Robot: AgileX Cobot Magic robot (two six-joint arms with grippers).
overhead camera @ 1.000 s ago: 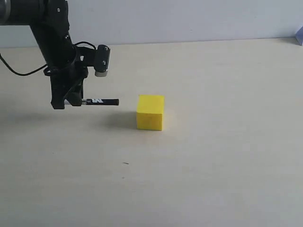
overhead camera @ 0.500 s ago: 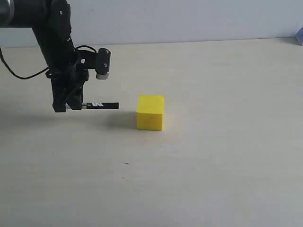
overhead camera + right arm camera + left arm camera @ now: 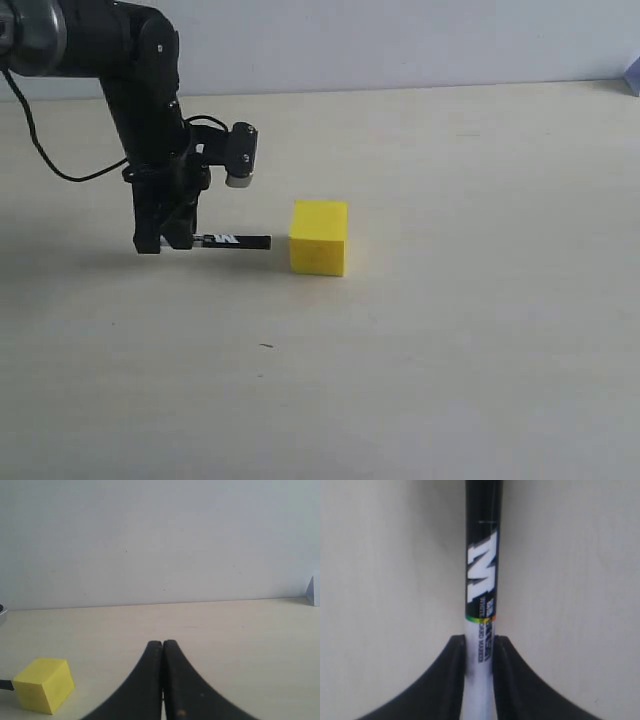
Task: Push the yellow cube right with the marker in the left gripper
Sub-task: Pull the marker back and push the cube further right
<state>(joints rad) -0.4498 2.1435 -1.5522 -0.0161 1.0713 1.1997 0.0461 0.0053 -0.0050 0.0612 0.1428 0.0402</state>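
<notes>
A pale beige table (image 3: 450, 350) runs back to a plain white wall (image 3: 400, 40). At the table's far right edge sits part of a pale blue object (image 3: 634, 74), too cut off to identify.

In the exterior view the left arm (image 3: 140, 90) comes in from the upper left, bends at a joint and drops steeply, so that the left gripper (image 3: 165, 240) points almost straight down at the table. A wrist camera (image 3: 240, 155) sticks out from the arm's right side, and a black cable (image 3: 40, 150) loops off to the left. The gripper holds the marker (image 3: 235, 241) by its white end. The marker lies level, clear of the table, with its black end aimed right at the cube (image 3: 319, 237). The cube sits flat near the table's middle. The marker's tip is near the cube's left face, with a narrow gap between them.

The left wrist view shows the grip up close, which the exterior view does not: both black fingers (image 3: 445, 680) press against the white barrel from either side, and the black printed label runs out beyond them. The cube is outside this view.

The right wrist view shows the right gripper (image 3: 162, 680), which the exterior view leaves out. Its jaws are pressed together with nothing between them, and it sits fairly high over the table, facing the wall. The cube shows off to one side, with the marker's black tip just beside it.
</notes>
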